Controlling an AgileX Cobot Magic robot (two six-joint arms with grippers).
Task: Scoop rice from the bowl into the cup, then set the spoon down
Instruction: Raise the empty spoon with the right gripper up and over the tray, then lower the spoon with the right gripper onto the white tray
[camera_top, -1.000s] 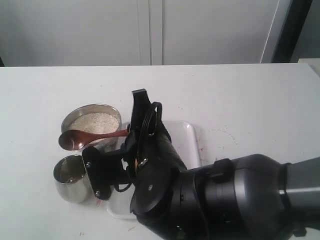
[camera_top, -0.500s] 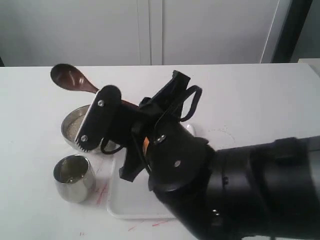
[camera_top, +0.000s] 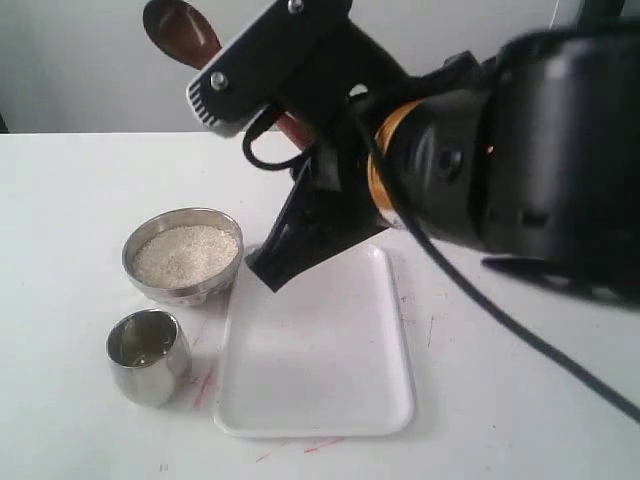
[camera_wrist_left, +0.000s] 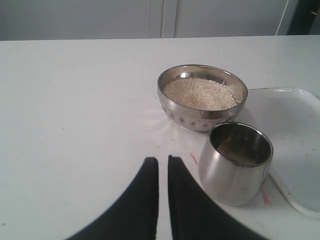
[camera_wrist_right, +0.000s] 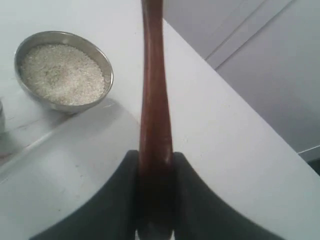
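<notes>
Your right pincer (camera_wrist_right: 155, 159) is squeezed tight on the spoon (camera_wrist_right: 152, 75) handle. The right wrist view cuts off the spoon's head.

No legible text, label, brand or number in any view. Only candidate: faint red marks (camera_top: 204, 385) on table (camera_top: 60, 200) just beside tray (camera_top: 320, 350), on the cup (camera_top: 148, 355) side, plus a few more specks along tray's near edge and far-side edge. Possibly pen scribble or stains. Too small and smeared to read as characters.
</notes>
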